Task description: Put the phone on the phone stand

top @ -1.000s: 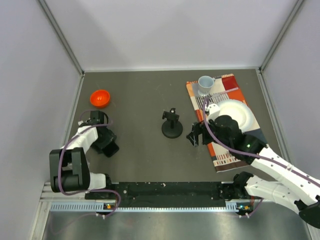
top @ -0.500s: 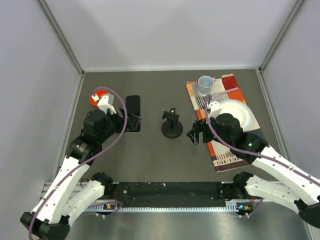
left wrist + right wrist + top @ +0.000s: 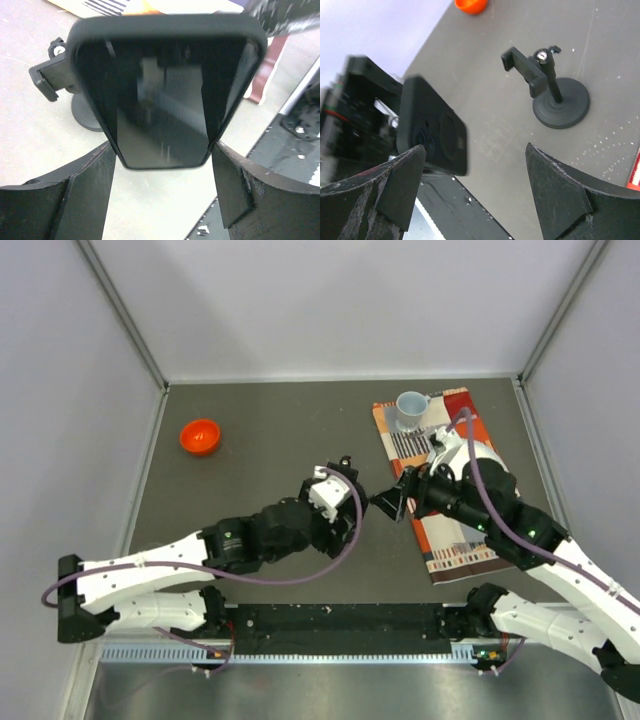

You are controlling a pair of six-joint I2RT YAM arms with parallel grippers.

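Dark grey desk (image 3: 270,420), boxed in by pale walls (image 3: 60,390) at 9, 12 and 3 o'clock.

Top view. Orange bowl (image 3: 200,436) toward 10 o'clock on the desk. Cup (image 3: 411,407) at the 12 o'clock end of a patterned cloth (image 3: 455,550) on the 3 o'clock side. From 8 o'clock to mid-desk, the left arm (image 3: 150,570) at full stretch, left end effector (image 3: 338,508) near the centre. Right end effector (image 3: 388,504) just at its 3 o'clock, close but apart. Only the top of the phone stand (image 3: 344,462) in sight, just at 12 o'clock of the left end effector. Phone impossible to pick out from the black arm parts here.

Left wrist view. Phone (image 3: 162,90) clamped across its width between the two fingers (image 3: 85,200), jaws spread wide to take it, glossy face toward the camera, held above the desk. Phone stand (image 3: 60,75) at 9 o'clock of the phone and behind it, upright on its round base, apart from the phone.

Right wrist view. Right end effector (image 3: 475,150) wide apart, holding nothing, desk and part of the phone in view between its fingers. Phone (image 3: 432,132) at 9 o'clock, back and camera lenses showing, gripped by the blurred left end effector (image 3: 360,105). Phone stand (image 3: 550,85) at 1 o'clock, standing on the desk, not touching the phone. Orange bowl (image 3: 471,5) at the 12 o'clock edge.
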